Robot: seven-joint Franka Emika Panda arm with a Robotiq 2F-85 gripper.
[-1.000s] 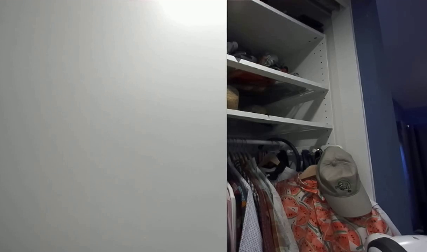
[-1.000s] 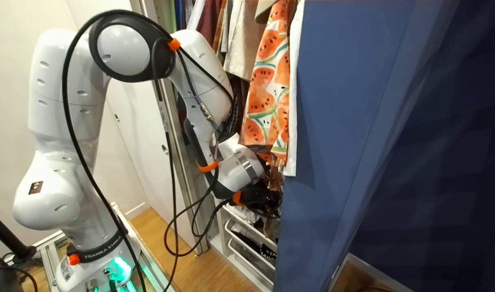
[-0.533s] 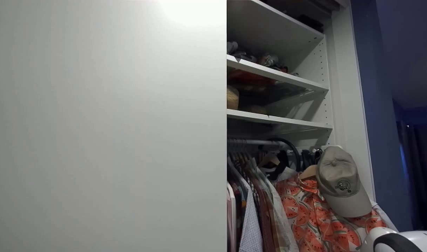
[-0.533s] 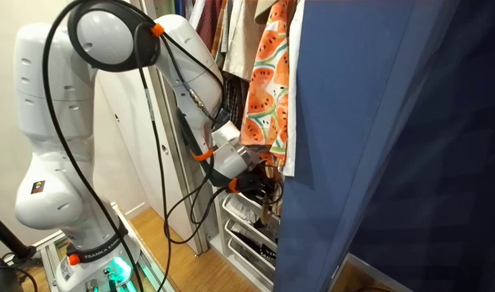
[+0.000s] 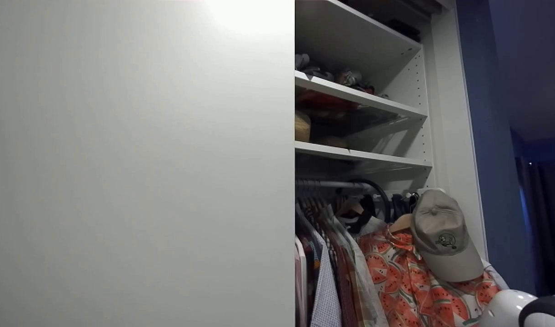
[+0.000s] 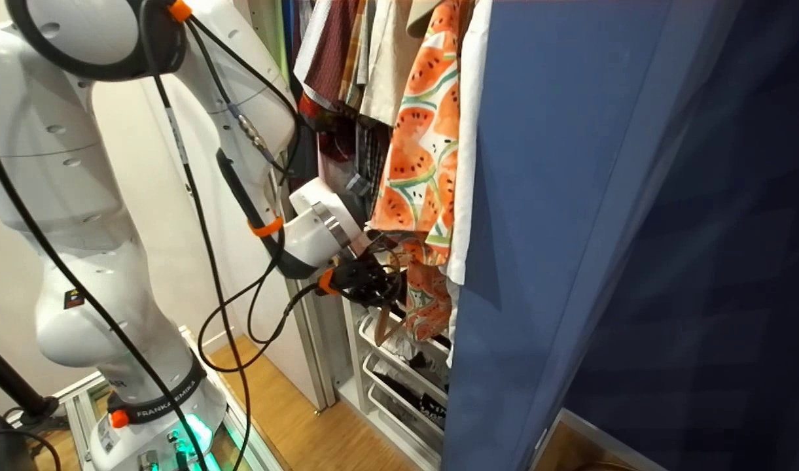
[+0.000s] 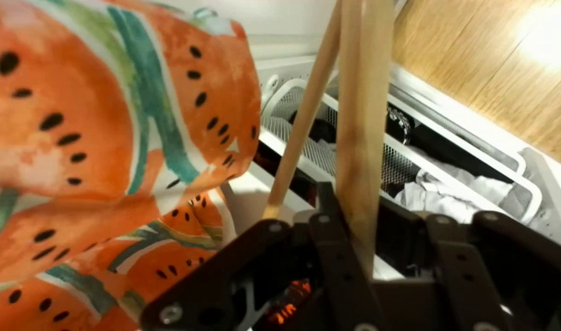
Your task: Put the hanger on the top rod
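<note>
In the wrist view, the tool [image 7: 360, 202] is clamped on the wooden hanger [image 7: 364, 115] that points to twelve o'clock, best eased clear of the orange shirt [image 7: 119, 115] at ten o'clock, then raised upright to the rod [image 5: 336, 184], toward twelve o'clock in an exterior view.
</note>
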